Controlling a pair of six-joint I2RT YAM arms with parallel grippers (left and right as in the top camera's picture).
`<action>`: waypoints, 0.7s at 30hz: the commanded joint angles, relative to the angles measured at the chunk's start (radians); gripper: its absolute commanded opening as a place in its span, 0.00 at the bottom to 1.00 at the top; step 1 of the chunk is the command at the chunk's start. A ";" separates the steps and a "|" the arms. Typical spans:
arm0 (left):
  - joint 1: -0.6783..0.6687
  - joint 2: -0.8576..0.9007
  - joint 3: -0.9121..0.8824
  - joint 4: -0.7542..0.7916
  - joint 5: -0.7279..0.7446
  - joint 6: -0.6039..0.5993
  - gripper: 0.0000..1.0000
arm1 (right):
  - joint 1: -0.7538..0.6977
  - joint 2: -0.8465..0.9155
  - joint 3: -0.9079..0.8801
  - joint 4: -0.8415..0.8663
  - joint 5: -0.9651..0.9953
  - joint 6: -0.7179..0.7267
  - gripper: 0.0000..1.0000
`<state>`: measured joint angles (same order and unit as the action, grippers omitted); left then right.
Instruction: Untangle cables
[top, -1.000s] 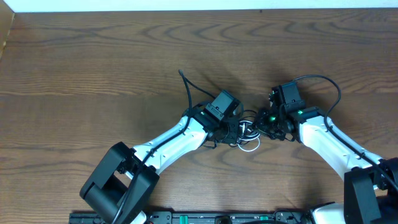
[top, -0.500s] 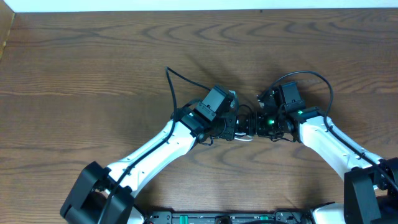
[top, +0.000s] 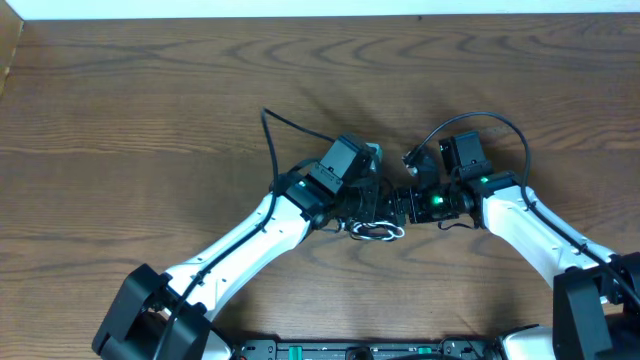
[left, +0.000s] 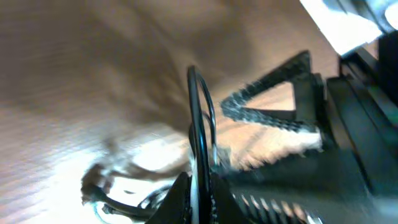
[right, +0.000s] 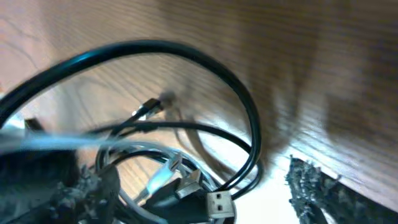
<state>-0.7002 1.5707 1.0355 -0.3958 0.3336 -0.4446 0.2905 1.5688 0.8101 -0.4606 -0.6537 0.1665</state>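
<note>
Left end effector (top: 380, 204): grip indeterminate (blur). Right end effector (top: 406, 205) stood spread astride cables (top: 376, 231); likely acquiring strands, next needed one pinched.

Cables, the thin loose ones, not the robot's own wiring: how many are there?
3: two black cords and a white cord, tangled together in one bundle mid-scene; parts of each may be hidden.

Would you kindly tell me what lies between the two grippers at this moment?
The tangled cables: in the overhead view the bundle sits at the narrow gap between the left gripper and right gripper, spilling toward the robot's base.
</note>
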 joint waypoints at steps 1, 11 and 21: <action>-0.003 -0.011 -0.004 0.003 -0.089 0.009 0.07 | 0.014 0.004 0.013 0.014 -0.138 -0.087 0.85; -0.003 -0.011 -0.004 0.002 -0.129 -0.003 0.08 | 0.013 0.004 0.013 0.019 -0.220 -0.143 0.78; 0.026 -0.054 -0.003 0.051 0.000 -0.018 0.08 | 0.023 0.004 0.011 -0.004 -0.108 -0.142 0.53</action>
<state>-0.6956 1.5681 1.0355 -0.3534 0.2939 -0.4473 0.2974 1.5696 0.8104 -0.4591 -0.7841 0.0410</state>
